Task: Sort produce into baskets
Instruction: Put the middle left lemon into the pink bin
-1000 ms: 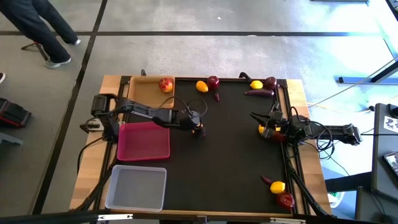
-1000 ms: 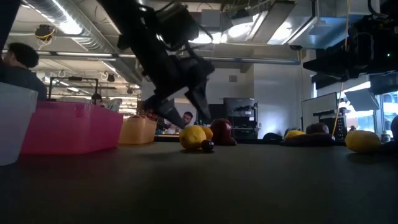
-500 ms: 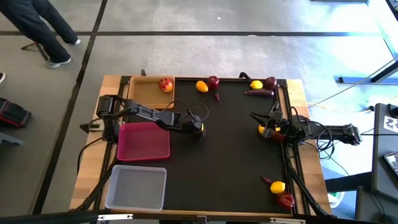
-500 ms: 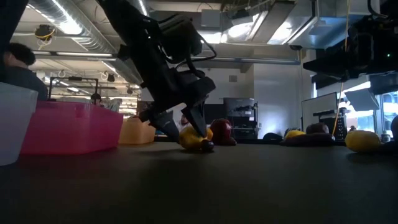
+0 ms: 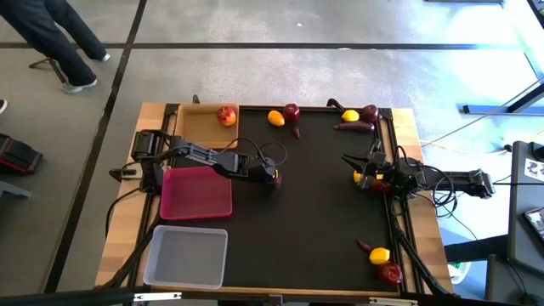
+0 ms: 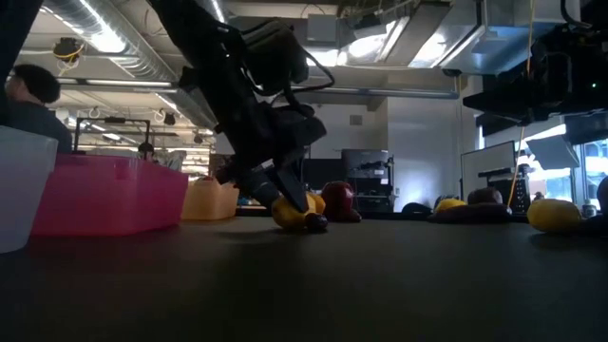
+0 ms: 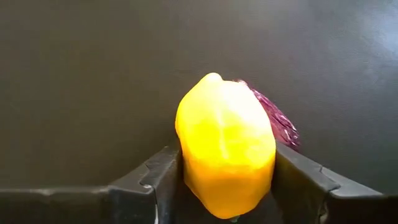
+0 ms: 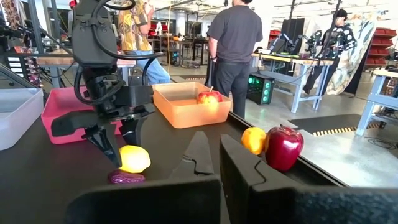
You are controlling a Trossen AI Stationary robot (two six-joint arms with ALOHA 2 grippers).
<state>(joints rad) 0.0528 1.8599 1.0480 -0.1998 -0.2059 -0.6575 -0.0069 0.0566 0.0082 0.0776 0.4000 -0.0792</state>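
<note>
Left gripper (image 5: 270, 176) down on black mat (image 5: 323, 212) near centre, fingers (image 7: 155, 180) closed against both sides of lemon (image 7: 225, 152); purple root (image 7: 277, 121) touching lemon behind it. Pink tray (image 5: 197, 192) at lemon's 9 o'clock. Right gripper (image 5: 367, 170) at 3 o'clock edge, jaws closed.

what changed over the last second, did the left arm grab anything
The left gripper came down over the lemon in the middle of the mat and closed its fingers against both sides of it; the lemon is not lifted yet. The purple root beside it stayed put. The right gripper stayed shut by the right edge, and the trays and other produce did not move.
</note>
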